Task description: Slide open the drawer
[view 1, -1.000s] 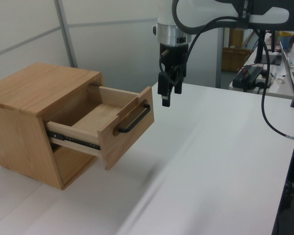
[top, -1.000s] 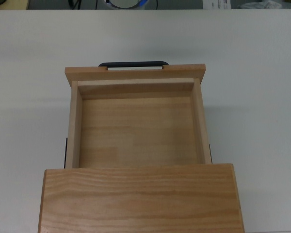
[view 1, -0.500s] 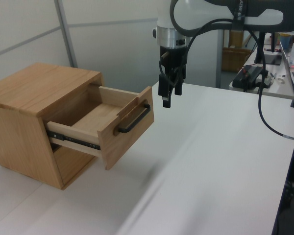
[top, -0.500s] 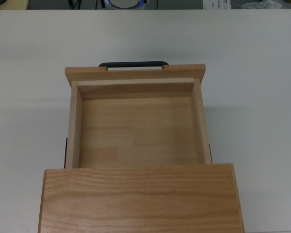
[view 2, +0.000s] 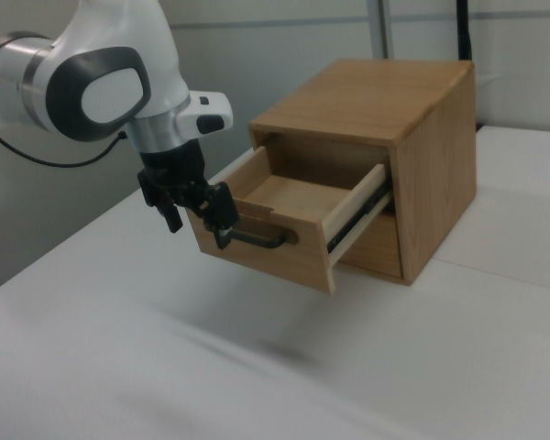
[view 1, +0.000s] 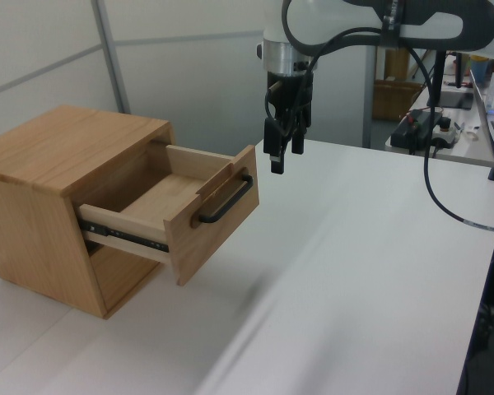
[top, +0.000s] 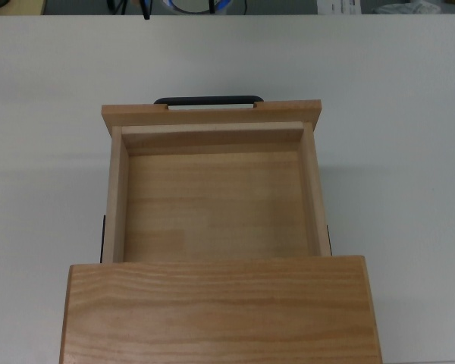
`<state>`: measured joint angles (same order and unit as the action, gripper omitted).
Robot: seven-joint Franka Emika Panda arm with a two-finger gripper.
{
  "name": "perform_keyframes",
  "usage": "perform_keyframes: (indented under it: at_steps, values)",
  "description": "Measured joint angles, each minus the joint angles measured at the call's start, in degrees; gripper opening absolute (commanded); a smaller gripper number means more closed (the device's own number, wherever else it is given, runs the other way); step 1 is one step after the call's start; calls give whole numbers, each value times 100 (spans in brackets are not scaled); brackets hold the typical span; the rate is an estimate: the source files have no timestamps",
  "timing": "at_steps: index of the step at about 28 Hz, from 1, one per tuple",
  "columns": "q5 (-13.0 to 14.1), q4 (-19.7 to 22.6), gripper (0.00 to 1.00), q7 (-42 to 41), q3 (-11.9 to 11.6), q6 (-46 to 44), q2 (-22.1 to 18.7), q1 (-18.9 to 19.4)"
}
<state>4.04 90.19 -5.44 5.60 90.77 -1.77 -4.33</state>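
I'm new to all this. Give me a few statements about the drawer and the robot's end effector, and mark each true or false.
1. The drawer is pulled partly out of the cabinet. True.
2. The drawer holds a red ball. False: it is empty.
3. The end effector grips the handle. False: it hangs above the table, clear of the handle.
4. The handle is a black bar. True.
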Motion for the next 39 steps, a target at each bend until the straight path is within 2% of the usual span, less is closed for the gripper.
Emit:
perform_keyframes:
  at_steps: [10, 39]
  values:
    - [-1, -221, 100, -2, -4, 0, 124, -9]
    - [7, -256, 100, -3, 23, 0, 127, -12]
